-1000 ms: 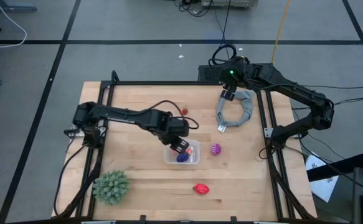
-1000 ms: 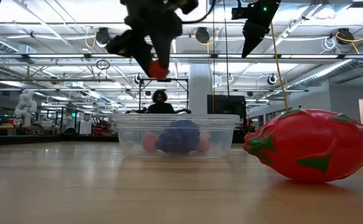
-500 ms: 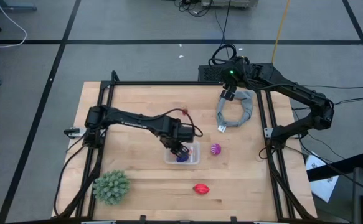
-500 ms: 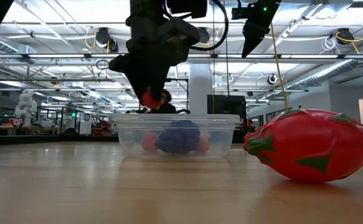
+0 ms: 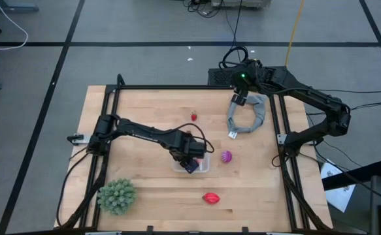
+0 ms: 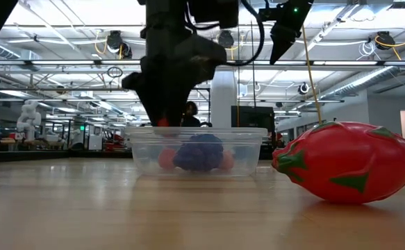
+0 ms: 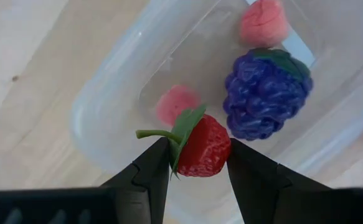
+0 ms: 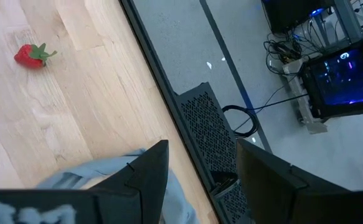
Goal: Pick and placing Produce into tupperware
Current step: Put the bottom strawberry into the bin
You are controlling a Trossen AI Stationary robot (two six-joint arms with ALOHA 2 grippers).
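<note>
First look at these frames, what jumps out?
The left gripper pinches a small red toy strawberry right above the clear plastic tub, which already holds a purple grape cluster and two pink berries. At the table's near edge lie a big red oval fruit and a green spiky ball.

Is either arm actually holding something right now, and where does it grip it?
Yes. The left gripper holds a toy strawberry, pinched by its sides, over the clear tub. The right gripper holds nothing.

The left gripper (image 7: 197, 163) (gripping a strawberry (image 7: 198, 147)) has dropped down over the tupperware (image 5: 204, 169).
</note>
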